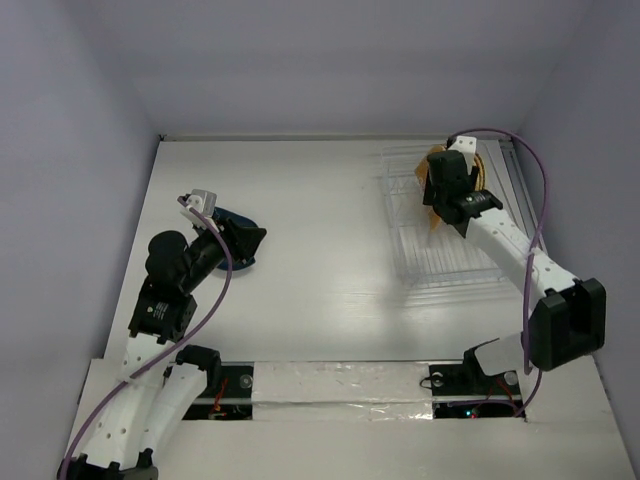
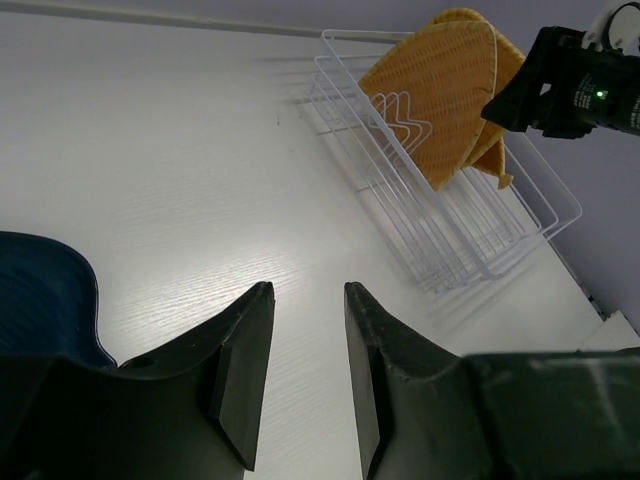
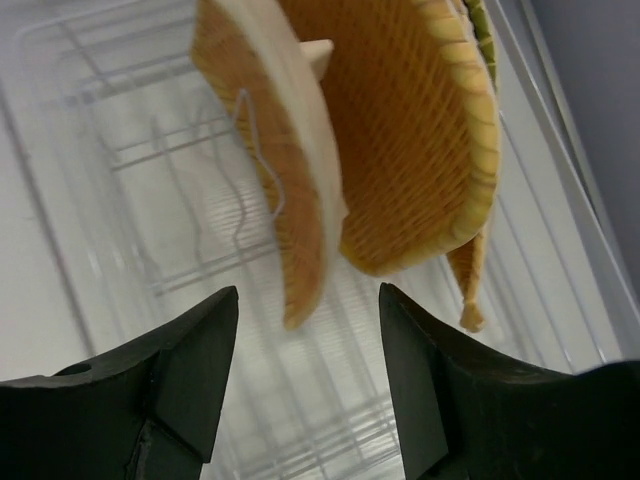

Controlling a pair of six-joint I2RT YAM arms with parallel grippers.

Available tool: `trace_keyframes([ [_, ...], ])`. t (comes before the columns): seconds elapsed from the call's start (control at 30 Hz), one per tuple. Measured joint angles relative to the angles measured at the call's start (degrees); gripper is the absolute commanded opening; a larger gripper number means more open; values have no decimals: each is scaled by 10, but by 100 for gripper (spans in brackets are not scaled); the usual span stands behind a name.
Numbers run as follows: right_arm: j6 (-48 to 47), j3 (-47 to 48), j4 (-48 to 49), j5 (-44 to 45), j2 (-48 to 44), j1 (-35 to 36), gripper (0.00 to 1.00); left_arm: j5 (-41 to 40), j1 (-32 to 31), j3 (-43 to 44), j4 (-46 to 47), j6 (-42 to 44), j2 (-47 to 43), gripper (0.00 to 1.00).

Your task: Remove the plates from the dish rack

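Several orange-tan plates (image 3: 400,130) stand on edge in the clear dish rack (image 3: 110,180), just beyond the tips of my right gripper (image 3: 308,292). It is open, with only the rack floor between its fingers. From above, the right gripper (image 1: 438,200) hovers over the plates (image 1: 434,155) at the far end of the dish rack (image 1: 440,265). A dark blue plate (image 2: 40,300) lies on the table at the left. Next to it, my left gripper (image 2: 308,288) is open and holds nothing. Seen from above, the left gripper (image 1: 252,242) partly covers the blue plate (image 1: 236,218).
The white table (image 1: 320,250) lies between grey walls on three sides. The rack (image 2: 450,210) sits near the right wall, with the right arm (image 2: 580,85) above it. Taped boards and both arm bases line the near edge.
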Motion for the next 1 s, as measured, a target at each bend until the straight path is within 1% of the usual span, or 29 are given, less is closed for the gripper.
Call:
trace_keyframes([
  [0.13, -20, 34, -14, -1, 49, -28, 59, 1, 0, 0, 0, 0, 0, 32],
  [0.3, -42, 109, -16, 1, 130, -32, 52, 3, 0, 0, 0, 0, 0, 34],
  [0.37, -50, 137, -16, 8, 163, -32, 52, 4, 0, 0, 0, 0, -1, 34],
  [0.43, -56, 146, -14, 16, 183, -32, 51, 4, 0, 0, 0, 0, -2, 35],
  [0.53, -62, 146, -18, 25, 193, -32, 51, 5, 0, 0, 0, 0, -2, 39],
  [0.6, -65, 146, -17, 30, 193, -32, 50, 7, 0, 0, 0, 0, -2, 44],
  [0.67, -69, 146, -16, 37, 193, -32, 44, 9, 0, 0, 0, 0, -2, 46],
  [0.7, -70, 146, -16, 40, 194, -32, 35, 9, 0, 0, 0, 0, -2, 47],
  [0.77, -74, 146, -16, 48, 197, -32, 29, 9, 0, 0, 0, 0, -2, 47],
  [0.83, -76, 146, -15, 52, 200, -32, 28, 9, 0, 0, 0, 0, -2, 47],
  [0.87, -77, 146, -14, 55, 200, -32, 19, 9, 0, 0, 0, 0, -2, 47],
  [0.97, -88, 146, -17, 69, 201, -32, 13, 9, 0, 0, 0, 0, -2, 48],
  [1.0, -89, 146, -18, 73, 200, -34, 8, 9, 0, 0, 0, 0, -2, 48],
])
